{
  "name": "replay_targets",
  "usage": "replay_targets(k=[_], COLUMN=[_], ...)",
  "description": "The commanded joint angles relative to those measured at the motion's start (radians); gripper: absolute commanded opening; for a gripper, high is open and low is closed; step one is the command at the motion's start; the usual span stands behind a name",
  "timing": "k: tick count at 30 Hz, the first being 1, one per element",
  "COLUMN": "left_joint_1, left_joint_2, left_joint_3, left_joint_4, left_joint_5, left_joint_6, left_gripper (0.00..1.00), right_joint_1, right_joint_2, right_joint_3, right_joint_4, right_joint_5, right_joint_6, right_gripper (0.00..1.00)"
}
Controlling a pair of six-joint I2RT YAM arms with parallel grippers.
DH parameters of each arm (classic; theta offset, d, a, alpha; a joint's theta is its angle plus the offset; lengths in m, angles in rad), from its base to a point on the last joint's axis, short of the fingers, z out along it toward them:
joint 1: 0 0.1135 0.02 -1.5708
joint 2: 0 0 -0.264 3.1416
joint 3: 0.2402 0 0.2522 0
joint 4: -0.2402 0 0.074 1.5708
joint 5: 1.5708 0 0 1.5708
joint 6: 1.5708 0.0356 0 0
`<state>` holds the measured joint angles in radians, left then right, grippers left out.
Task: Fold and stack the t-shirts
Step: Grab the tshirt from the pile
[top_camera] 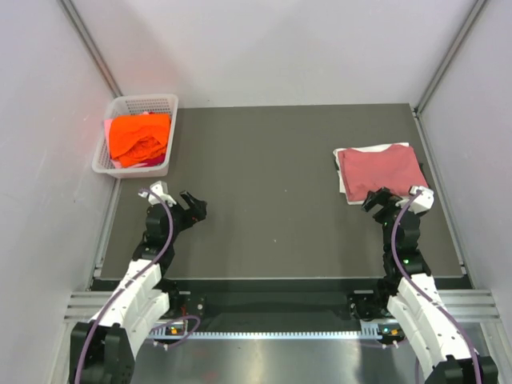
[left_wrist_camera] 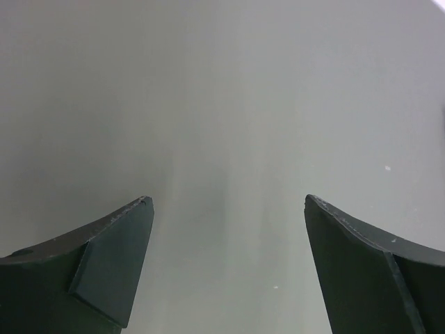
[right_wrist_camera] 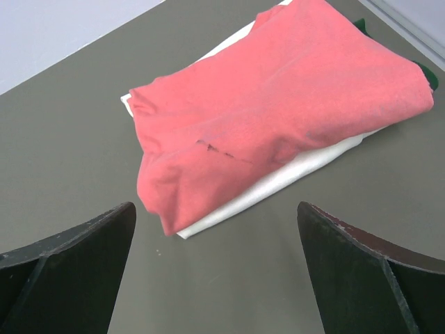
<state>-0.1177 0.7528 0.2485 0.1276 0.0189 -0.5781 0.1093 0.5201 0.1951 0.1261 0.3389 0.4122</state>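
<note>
rose t-shirt (top_camera: 380,170) folded on white t-shirt (right_wrist_camera: 278,184); left claw (top_camera: 194,206) and right claw (top_camera: 382,198) released, empty; likely between shirts; next: left claw reaches into basket (top_camera: 148,101) for orange t-shirt (top_camera: 140,136).

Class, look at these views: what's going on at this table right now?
Two robot arms are stacking folded t-shirts. A folded dusty rose cloth t-shirt lies on a folded white cloth t-shirt at the dark table's right side. A bright orange cloth t-shirt sits in the white plastic lattice basket, far left. The left gripper and right gripper are open and empty.
</note>
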Motion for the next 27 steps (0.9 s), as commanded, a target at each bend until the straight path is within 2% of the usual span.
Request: replay_targets(k=[1,3,4,7,8,10,14,16,19,20,27], left_joint_1=[0.0,0.0,0.001,0.018,0.032,0.049,0.112,0.159,0.176,0.177,0.225], left_joint_2=[0.028,0.075,0.095,0.201,0.254,0.308,0.495,0.56,0.68,0.733,0.982], left_joint_3=[0.064,0.125,0.203,0.354,0.456,0.588,0.793,0.901,1.035,1.063,1.29], left_joint_4=[-0.006,-0.067,-0.16,-0.308,-0.375,-0.411,-0.518,-0.555,-0.572,-0.577,-0.551], left_joint_5=[-0.091,-0.155,-0.183,-0.281,-0.299,-0.341,-0.367,-0.361,-0.373,-0.411,-0.481], left_joint_6=[-0.026,-0.052,-0.068,-0.13,-0.137,-0.14,-0.175,-0.244,-0.278,-0.284,-0.27], left_gripper=[0.93,0.92,0.83,0.63,0.63,0.65,0.65,0.67,0.73,0.78,0.81], right_joint_1=[0.01,0.01,0.01,0.007,0.01,0.012,0.01,0.012,0.01,0.01,0.01], right_joint_2=[-0.003,0.0,0.003,0.012,0.014,0.024,0.024,0.024,0.021,0.02,0.018], right_joint_3=[0.004,0.004,0.003,0.009,0.01,0.013,0.012,0.013,0.012,0.01,0.012], right_joint_4=[0.02,0.023,0.024,0.021,0.024,0.024,0.026,0.026,0.029,0.027,0.024], right_joint_5=[0.015,0.012,0.014,0.012,0.009,0.003,-0.001,-0.005,-0.009,-0.008,-0.011], right_joint_6=[0.003,0.0,0.0,0.0,-0.001,-0.003,-0.004,-0.006,-0.007,-0.006,-0.007], right_gripper=[1.0,1.0,1.0,1.0,1.0,1.0,1.0,1.0,1.0,1.0,1.0])
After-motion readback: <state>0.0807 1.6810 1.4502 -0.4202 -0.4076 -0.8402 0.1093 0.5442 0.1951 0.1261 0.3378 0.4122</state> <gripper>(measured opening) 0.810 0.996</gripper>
